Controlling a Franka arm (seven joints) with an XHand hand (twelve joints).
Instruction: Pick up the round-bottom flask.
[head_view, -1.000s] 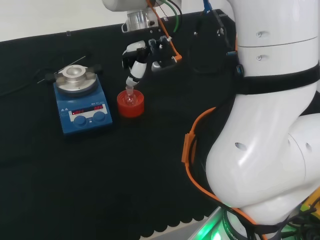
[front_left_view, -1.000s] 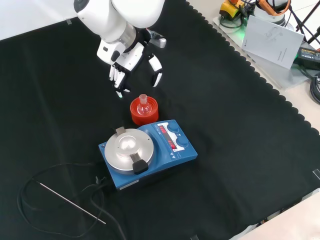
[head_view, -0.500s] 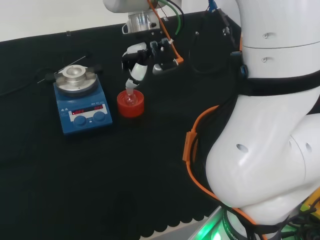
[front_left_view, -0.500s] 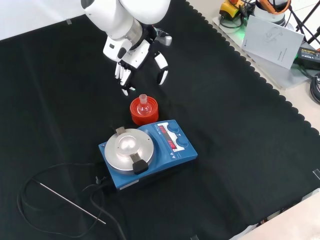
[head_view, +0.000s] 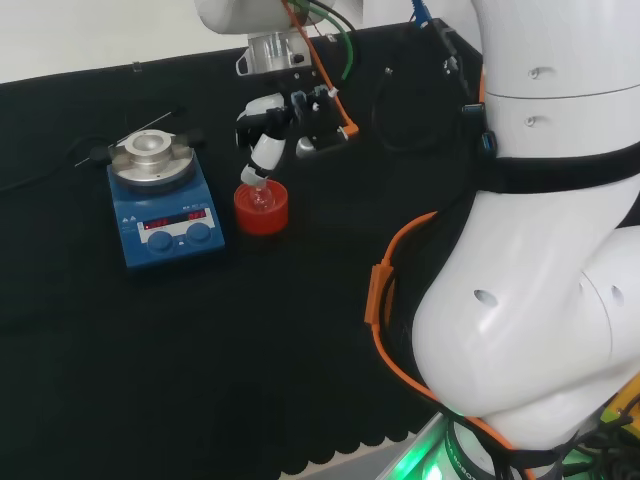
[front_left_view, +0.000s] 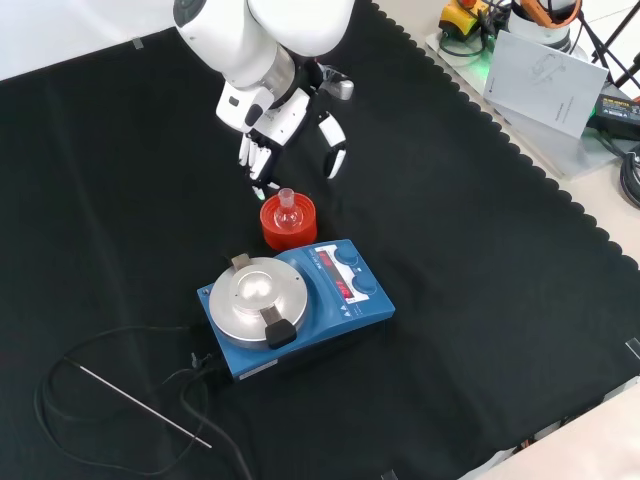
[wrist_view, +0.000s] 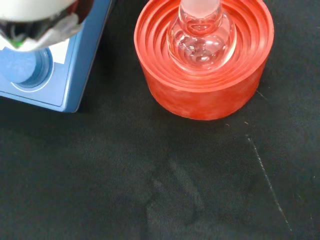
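A small clear round-bottom flask (front_left_view: 287, 207) (head_view: 260, 193) (wrist_view: 201, 36) stands upright in a red ribbed ring stand (front_left_view: 288, 224) (head_view: 261, 208) (wrist_view: 205, 75) on the black cloth. The hand (front_left_view: 287, 127) (head_view: 272, 125) hangs open just above and behind the flask in the front view, fingers pointing down on one side of the neck and the thumb spread on the other. Nothing is held. A blurred white part of the hand (wrist_view: 40, 17) shows in the wrist view.
A blue stirrer plate (front_left_view: 290, 305) (head_view: 160, 205) (wrist_view: 35, 70) with a round metal top stands right beside the red stand. A thin metal rod and black cable (front_left_view: 140, 405) lie on the cloth beyond it. Papers and gear (front_left_view: 545, 70) sit off the cloth's edge.
The hand has moved closer to the flask, to the right in the front view, and now hangs just over its neck. The flask and stand have not moved.
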